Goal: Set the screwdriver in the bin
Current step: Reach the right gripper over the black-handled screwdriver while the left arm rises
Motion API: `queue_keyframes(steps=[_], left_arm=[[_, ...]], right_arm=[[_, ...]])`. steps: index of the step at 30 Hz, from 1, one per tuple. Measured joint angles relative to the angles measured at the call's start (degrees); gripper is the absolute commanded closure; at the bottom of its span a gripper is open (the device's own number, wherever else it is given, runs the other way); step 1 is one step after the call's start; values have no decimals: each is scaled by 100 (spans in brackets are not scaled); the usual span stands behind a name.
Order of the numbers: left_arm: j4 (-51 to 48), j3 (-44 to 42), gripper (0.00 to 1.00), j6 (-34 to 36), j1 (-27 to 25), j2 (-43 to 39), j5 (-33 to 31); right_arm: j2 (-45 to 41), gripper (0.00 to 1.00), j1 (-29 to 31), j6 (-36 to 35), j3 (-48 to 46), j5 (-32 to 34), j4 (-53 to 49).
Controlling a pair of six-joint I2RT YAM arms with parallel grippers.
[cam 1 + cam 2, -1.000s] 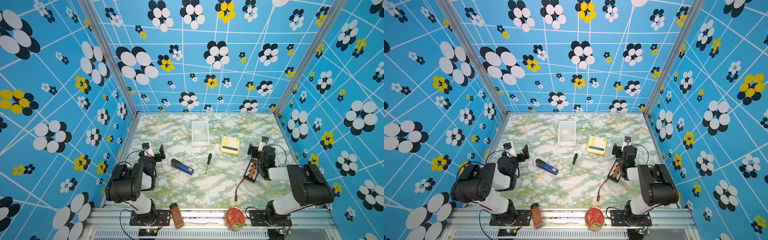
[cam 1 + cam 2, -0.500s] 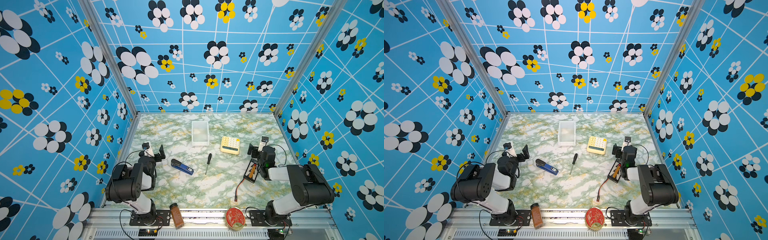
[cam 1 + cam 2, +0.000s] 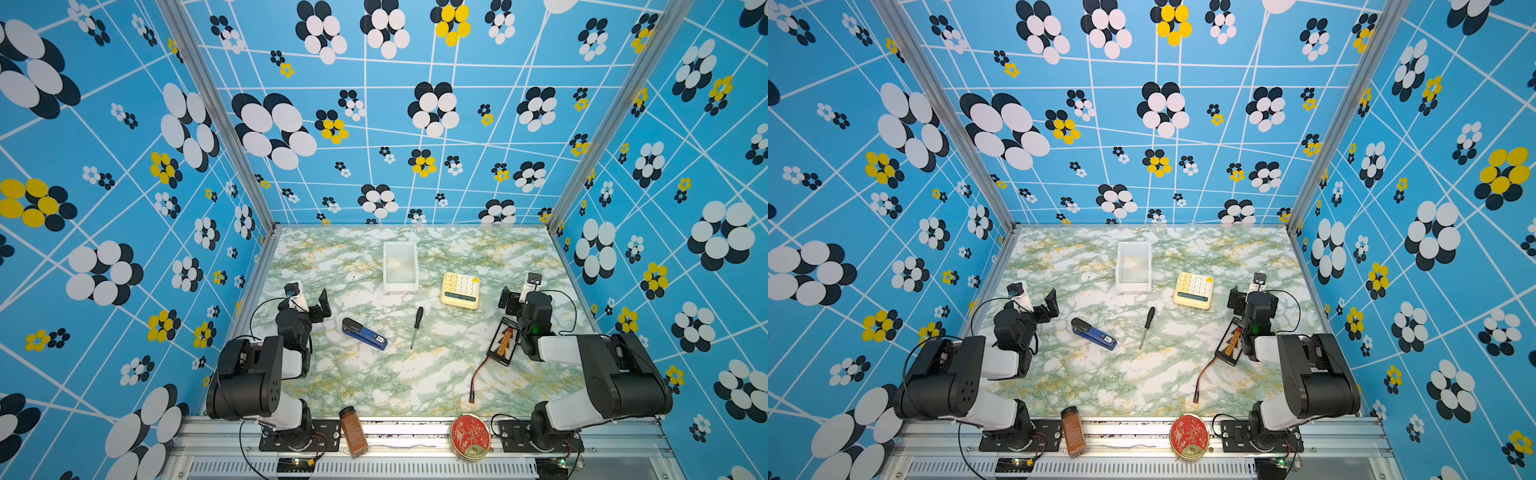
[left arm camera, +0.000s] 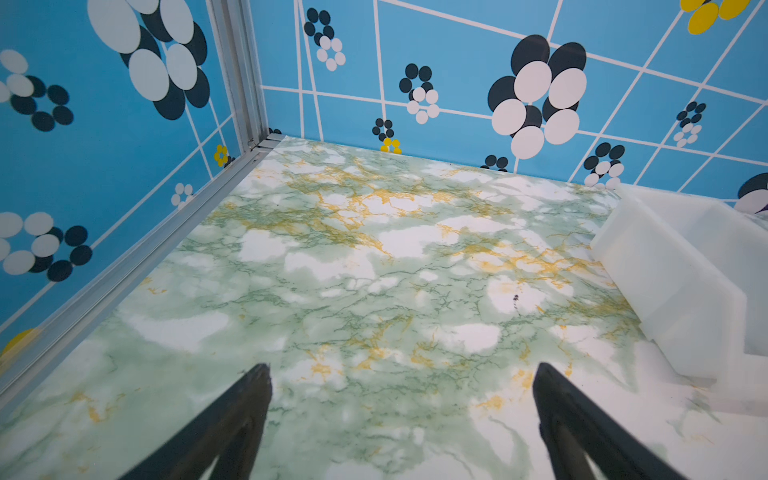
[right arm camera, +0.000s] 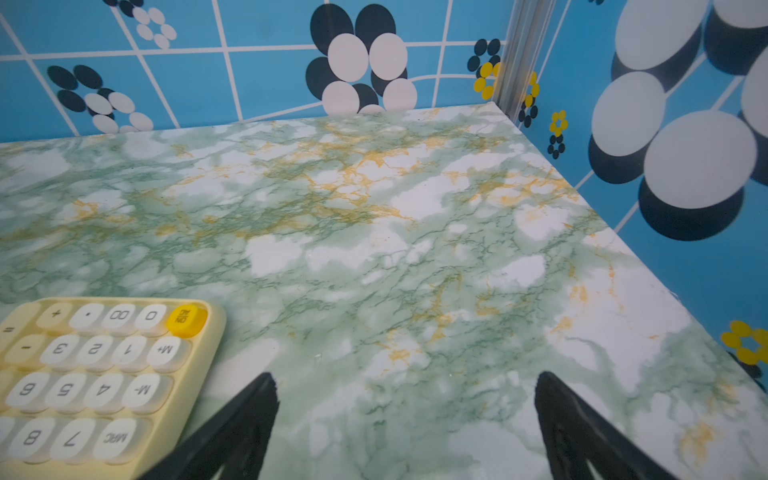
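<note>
The left pincer [image 4: 401, 370] and right pincer [image 5: 405, 376] both gape, empty. The screwdriver [image 3: 417, 326] lies on the table [image 3: 374, 374] at six o'clock of the bin [image 3: 400, 286], apart.

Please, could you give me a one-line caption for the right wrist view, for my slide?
Open right claw over the marble table, cream-yellow calculator near it; nothing held.

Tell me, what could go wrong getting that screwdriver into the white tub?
The screwdriver is slim and lies flat on the table, so a grip may slip off it.
The stapler lies near it; a reach from the left could nudge it.
The bin is narrow; a tilted drop might catch its rim.
</note>
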Motion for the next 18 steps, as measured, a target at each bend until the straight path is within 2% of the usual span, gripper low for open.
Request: queue_keyframes(steps=[5,11,15,18], left_arm=[[-1287,706,1,127,0,-704,245],[-3591,1738,1,374,0,-1303,389],[-5547,2804,1,573,-35,-1414,448],[-7128,3742,1,785,-188,-1447,442]], right_arm=[[-822,1,2,232,807,238,-1445],[-1462,1,243,1283,2225,343,-4068],[-1816,1,1462,1773,2664,562,-5549],[-1711,2,2562,2151,3082,649,-6651]])
